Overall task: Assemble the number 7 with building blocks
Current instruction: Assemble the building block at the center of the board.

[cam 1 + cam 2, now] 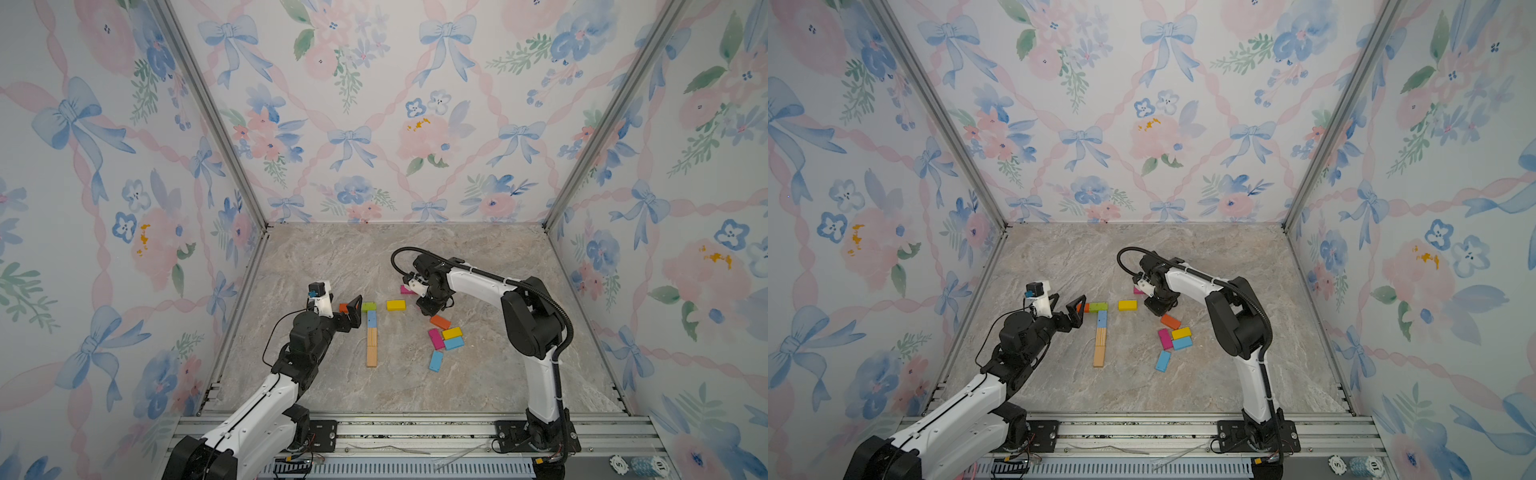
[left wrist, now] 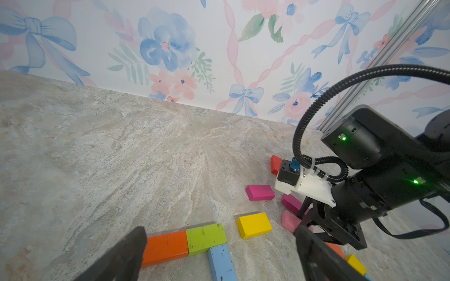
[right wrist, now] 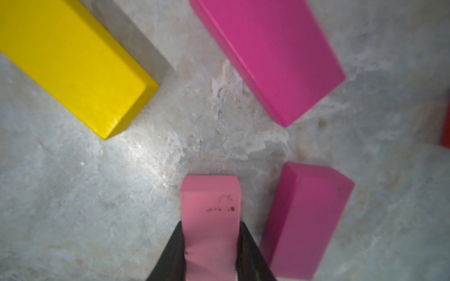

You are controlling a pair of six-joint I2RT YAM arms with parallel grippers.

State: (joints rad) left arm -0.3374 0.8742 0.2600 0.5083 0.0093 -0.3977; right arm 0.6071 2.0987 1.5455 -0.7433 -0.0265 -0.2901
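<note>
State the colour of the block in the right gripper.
Light pink; the block shows best in the right wrist view.

I'm driving inside a lab test booth: flowered wallpaper panels (image 1: 374,104) on aluminium posts (image 1: 214,120), a marble-look tabletop (image 1: 332,257), a slotted rail (image 1: 415,430) at its near edge.

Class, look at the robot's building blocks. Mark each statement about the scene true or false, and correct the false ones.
1. The right gripper is shut on the light pink block. True.
2. The left gripper holds the orange block. False: its jaws stand open and hold nothing; the block lies flat on the table.
3. The green block touches the orange block. True.
4. The yellow block nearest the green block touches it. False: bare table shows between them.
</note>
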